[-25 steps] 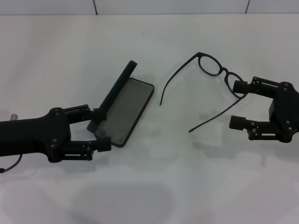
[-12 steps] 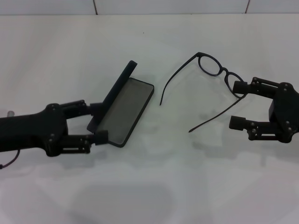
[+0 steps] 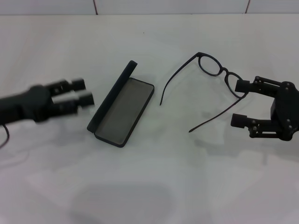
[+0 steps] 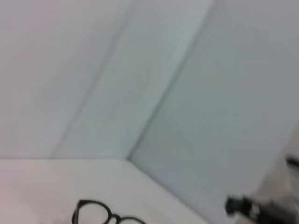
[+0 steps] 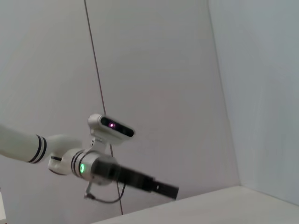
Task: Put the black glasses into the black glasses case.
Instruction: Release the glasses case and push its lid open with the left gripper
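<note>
The black glasses case (image 3: pixel 125 108) lies open in the middle of the table, its lid (image 3: pixel 115 92) standing up along the left side and the grey lining showing. The black glasses (image 3: pixel 212 65) lie unfolded to its right, also seen in the left wrist view (image 4: pixel 100 215). My left gripper (image 3: pixel 83 91) hovers left of the case, open, empty and apart from it. My right gripper (image 3: pixel 239 102) is open above the glasses' right end. One temple arm (image 3: pixel 215 117) lies well below its fingers and the upper finger (image 3: pixel 242 85) is high above the right lens.
The white table (image 3: pixel 154 177) meets a pale wall along its far edge (image 3: pixel 149 14). In the right wrist view my left arm (image 5: pixel 70 158) shows white in front of that wall.
My left gripper has pulled back leftward from the near end of the case, which stays open where it was. The right gripper and the glasses have not moved.
</note>
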